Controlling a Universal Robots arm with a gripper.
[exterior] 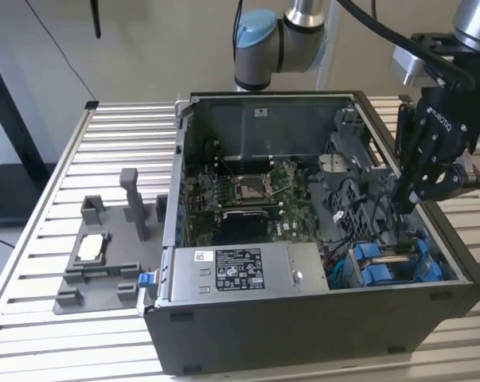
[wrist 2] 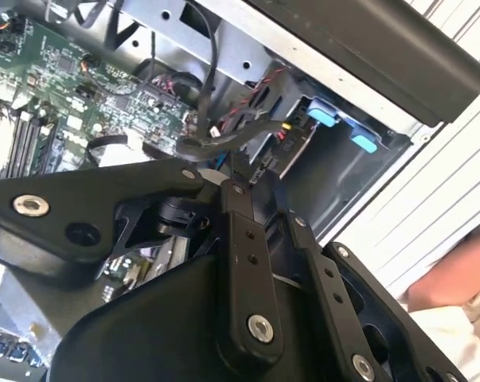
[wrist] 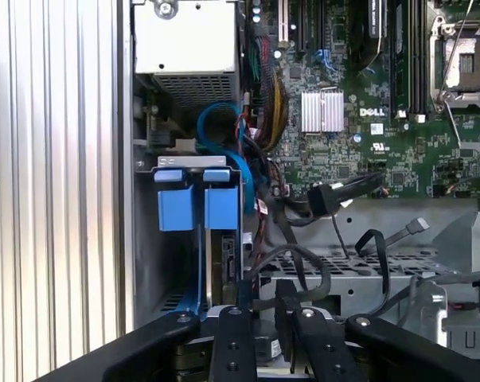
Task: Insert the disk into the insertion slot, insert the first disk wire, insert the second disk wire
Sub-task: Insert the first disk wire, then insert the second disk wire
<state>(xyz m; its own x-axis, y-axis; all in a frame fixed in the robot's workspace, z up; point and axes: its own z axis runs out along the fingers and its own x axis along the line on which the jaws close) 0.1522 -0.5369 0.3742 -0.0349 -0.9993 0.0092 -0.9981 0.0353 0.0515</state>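
By the drive cage (wrist: 184, 161) in the case (exterior: 303, 334) corner, the gripper (exterior: 404, 208), nearly closed, is seemingly pinching a black disk wire (wrist 2: 224, 137); squaring its plug matters.

You have an open dark case (exterior: 303, 326) lying on the slatted metal tabletop (exterior: 120, 127). Inside it the green motherboard (exterior: 224, 195) lies flat, and the square socket (exterior: 249, 188) is near its middle. Along the case wall nearest to the exterior camera you see the grey power supply (exterior: 240, 269) with a white label on top. In the first wrist view a small silver heatsink (wrist: 322, 110) sits on the board, and a bundle of yellow and red wires (wrist: 273, 103) runs beside it. On the exterior view's left, a grey fixture (exterior: 96, 274) rests on the tabletop just beside the case. A pale square part (exterior: 92, 248) lies in it.
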